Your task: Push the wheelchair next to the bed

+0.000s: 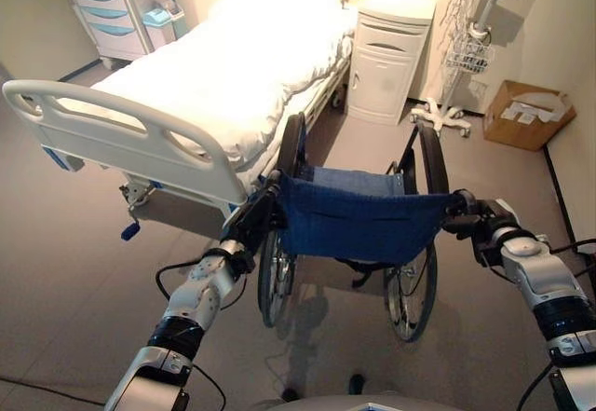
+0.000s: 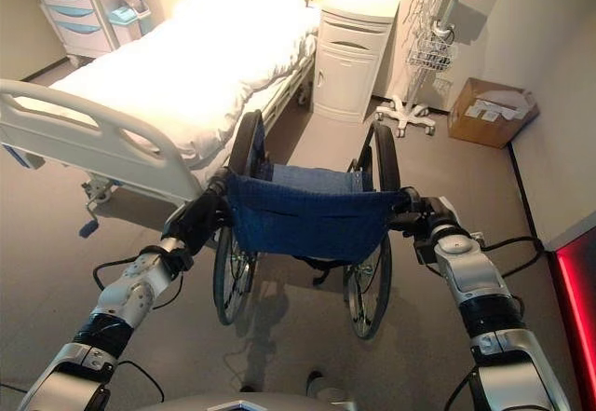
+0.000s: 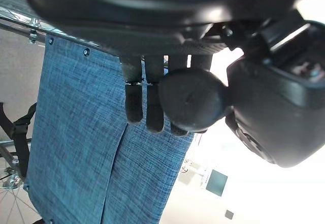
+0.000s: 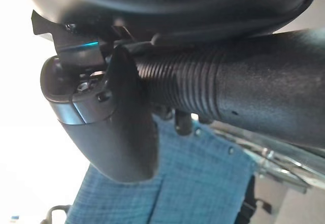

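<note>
Blue backrest (image 1: 358,225) hides part of the wheelchair (image 1: 410,280) seat; the bed (image 1: 214,75) footboard's left end is cut off.

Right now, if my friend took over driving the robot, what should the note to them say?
Left hand: fingers curled round the wheelchair's left push handle.
Right hand: closed on the ribbed right push handle.
The wheelchair stands on the floor at the foot corner of the bed, beside the white footboard, its blue backrest facing the robot.
Done: both handles gripped, chair brought up to the bed's foot end.
Left: likely roll it forward along the bed's side, toward the white cabinet, then stop.
</note>
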Robot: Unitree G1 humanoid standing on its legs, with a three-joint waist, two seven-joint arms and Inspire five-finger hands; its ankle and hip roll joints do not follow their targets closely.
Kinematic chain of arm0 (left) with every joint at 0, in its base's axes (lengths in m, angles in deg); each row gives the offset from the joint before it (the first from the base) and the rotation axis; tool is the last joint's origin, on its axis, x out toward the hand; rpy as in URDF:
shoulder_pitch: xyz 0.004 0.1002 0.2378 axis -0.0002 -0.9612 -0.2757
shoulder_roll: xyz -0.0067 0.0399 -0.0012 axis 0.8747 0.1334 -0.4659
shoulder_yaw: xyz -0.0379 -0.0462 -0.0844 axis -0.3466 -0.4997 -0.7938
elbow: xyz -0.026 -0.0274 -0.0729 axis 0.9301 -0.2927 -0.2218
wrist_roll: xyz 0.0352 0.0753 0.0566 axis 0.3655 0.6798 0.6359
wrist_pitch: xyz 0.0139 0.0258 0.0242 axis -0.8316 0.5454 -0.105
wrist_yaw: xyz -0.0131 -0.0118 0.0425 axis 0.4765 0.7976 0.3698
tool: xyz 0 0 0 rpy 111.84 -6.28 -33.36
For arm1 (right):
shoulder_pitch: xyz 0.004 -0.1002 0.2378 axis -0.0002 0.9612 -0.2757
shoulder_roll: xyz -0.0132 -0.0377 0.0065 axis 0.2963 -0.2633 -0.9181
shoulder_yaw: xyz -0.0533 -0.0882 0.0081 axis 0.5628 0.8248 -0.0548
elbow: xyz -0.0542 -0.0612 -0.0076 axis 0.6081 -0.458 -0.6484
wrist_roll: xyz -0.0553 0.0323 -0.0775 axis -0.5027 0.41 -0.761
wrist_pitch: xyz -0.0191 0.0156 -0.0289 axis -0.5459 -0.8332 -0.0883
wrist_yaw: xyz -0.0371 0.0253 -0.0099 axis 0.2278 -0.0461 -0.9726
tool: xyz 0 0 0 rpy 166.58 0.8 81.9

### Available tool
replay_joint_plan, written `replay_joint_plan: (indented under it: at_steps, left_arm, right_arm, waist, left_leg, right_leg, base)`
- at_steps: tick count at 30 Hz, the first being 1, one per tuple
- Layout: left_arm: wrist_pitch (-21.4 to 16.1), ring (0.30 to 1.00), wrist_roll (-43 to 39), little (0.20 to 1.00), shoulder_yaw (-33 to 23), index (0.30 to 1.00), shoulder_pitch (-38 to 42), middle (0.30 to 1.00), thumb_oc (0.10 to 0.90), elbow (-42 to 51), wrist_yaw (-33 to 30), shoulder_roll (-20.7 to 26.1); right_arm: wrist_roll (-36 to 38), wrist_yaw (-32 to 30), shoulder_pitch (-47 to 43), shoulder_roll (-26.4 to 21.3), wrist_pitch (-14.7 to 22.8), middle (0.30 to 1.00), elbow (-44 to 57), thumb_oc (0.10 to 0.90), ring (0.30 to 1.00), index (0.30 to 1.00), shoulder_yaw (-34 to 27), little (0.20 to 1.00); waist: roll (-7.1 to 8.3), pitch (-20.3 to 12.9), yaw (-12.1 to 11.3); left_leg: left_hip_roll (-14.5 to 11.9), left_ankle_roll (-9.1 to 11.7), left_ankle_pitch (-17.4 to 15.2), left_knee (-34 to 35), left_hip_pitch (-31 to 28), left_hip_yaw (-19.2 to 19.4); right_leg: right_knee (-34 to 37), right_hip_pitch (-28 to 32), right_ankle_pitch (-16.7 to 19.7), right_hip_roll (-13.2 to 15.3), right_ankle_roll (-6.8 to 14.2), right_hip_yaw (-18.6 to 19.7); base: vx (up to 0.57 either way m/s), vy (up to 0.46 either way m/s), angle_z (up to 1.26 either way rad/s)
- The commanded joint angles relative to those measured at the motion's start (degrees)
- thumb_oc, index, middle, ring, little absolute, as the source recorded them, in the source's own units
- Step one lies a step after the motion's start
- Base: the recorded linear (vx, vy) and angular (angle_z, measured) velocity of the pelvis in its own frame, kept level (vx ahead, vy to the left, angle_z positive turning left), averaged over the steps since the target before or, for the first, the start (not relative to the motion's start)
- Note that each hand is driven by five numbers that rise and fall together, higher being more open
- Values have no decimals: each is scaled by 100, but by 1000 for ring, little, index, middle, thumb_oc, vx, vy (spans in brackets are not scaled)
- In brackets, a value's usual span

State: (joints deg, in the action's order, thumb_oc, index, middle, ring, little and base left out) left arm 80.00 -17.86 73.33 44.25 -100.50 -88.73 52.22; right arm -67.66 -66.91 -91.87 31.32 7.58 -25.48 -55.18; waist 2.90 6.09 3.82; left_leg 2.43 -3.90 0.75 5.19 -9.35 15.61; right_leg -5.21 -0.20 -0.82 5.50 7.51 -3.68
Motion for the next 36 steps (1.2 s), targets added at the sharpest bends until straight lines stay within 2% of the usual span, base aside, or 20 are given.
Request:
replay_joint_plan:
  at_steps: [1, 14, 21, 36]
  left_arm:
    - [-130, 300, 307, 300, -101, 300, 691, 300, 400, -717, -266, -262]
    - [-25, 300, 410, 300, -86, 300, 607, 300, 400, -626, -293, -216]
    - [210, 300, 369, 300, -7, 300, 580, 300, 400, -670, 27, -249]
    - [396, 300, 477, 300, 189, 300, 725, 300, 400, -838, 249, -318]
  right_arm:
    - [410, 1044, 593, 748, 861, 300, 1218, 400, 300, 300, 826, 300]
    - [544, 727, 690, 859, 687, 300, 1132, 400, 300, 300, 866, 300]
    - [649, 267, 895, 995, 781, 300, 1264, 400, 300, 300, 881, 300]
    - [872, 49, 1023, 1095, 594, 300, 1378, 400, 300, 300, 892, 300]
  waist:
    - [-75, 279, 340]
    - [-39, 372, 314]
    - [-83, 476, 413]
    - [-132, 545, 586]
  left_leg:
    - [360, 4, -447, -366, -2, -210]
    - [403, -32, -524, -326, -178, -224]
    - [423, -34, -611, -386, -318, -145]
    - [431, -11, -777, -693, -409, 17]
  right_leg:
    - [175, -653, 1187, 77, 260, -141]
    - [185, -727, 1367, 168, 297, -304]
    - [191, -736, 1466, 232, 319, -377]
    - [113, -775, 1536, 348, 288, -328]
  base:
    - [-4, 34, -8]
    - [17, -1, -6]
    - [43, 23, -4]
    - [64, 29, -2]
